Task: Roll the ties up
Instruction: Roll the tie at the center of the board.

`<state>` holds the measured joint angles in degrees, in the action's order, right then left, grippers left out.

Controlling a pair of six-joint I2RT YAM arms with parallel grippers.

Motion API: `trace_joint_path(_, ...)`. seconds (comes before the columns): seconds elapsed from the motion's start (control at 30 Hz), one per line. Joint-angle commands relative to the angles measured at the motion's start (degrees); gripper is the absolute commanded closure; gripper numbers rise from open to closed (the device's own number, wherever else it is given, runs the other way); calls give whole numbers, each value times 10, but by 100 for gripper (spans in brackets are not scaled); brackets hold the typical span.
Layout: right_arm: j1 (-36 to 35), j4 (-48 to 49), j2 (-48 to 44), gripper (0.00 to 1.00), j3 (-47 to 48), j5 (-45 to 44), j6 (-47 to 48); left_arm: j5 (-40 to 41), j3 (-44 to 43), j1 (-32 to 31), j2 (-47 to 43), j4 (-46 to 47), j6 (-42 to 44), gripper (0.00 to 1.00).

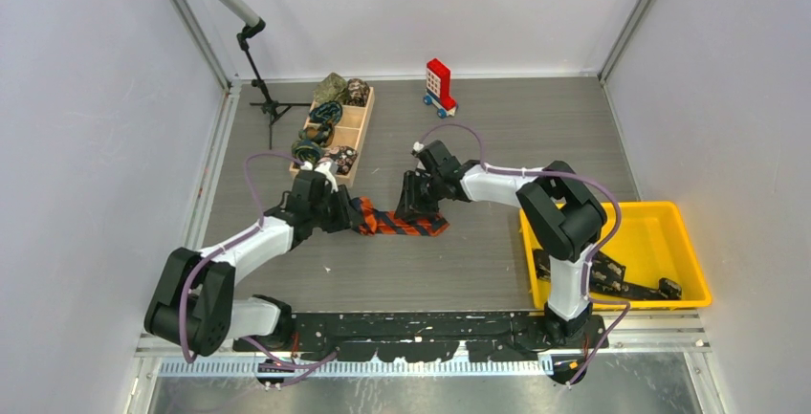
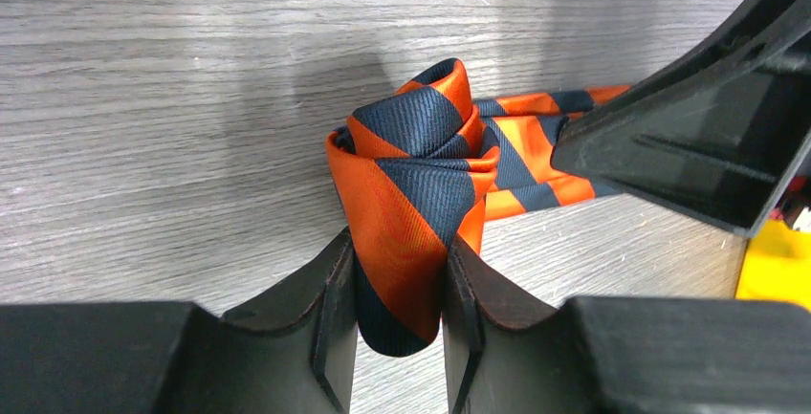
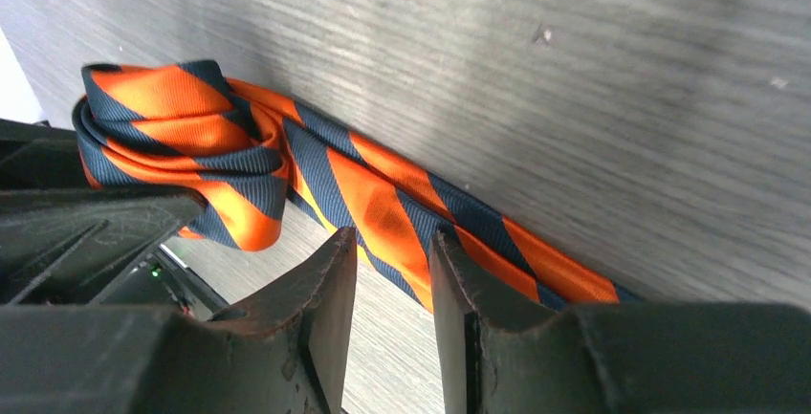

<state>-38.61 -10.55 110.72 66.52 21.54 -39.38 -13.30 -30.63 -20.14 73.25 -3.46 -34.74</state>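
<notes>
The left hand (image 2: 399, 271) is clenched on the tie (image 2: 411, 165). Its two fingers (image 2: 330, 309) press on either side of the rolled end, which stands up from the table (image 1: 478, 137) as a loose coil of orange and dark blue stripes. From that coil the rest of the tie runs flat along the table toward the right hand (image 3: 392, 247).

The right hand is tipped down over that flat strip with its jaws part-way apart. The fingertips sit at the strip's near edge, and the striped cloth shows in the gap between them. I cannot tell whether they pinch the cloth or only rest on it.

Seen from above, the tie lies near the middle of the table between the two hands, coil to the left and flat strip to the right.

Beyond the left hand, toward the far left, a wooden tray (image 1: 363, 137) with compartments holds several rolled ties (image 1: 325, 113), dark, green and patterned. A black stand (image 1: 266, 98) is at the far-left corner. A red-and-white toy block (image 1: 438, 82) on blue wheels stands by the far wall. A yellow bin (image 1: 650, 237) sits at the near right with dark things in it.
</notes>
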Motion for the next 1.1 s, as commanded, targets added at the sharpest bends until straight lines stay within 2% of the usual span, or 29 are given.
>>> trace_joint_path(0.0, -19, -12, -30, 60, -22, -16, -9, 12, -14, -2, -20, -1, -8, 74)
trace_joint_path(0.3, -20, -64, -48, 59, 46, -35, 18, 34, -27, -10, -26, -29, 12, 75)
trace_joint_path(0.6, -44, -33, -25, 59, 103, -3, -10, 127, -63, -63, -18, -83, 27, 75)
trace_joint_path(1.07, -67, 12, 68, 69, 154, 34, -49, 287, -128, -141, 2, -167, 34, 77)
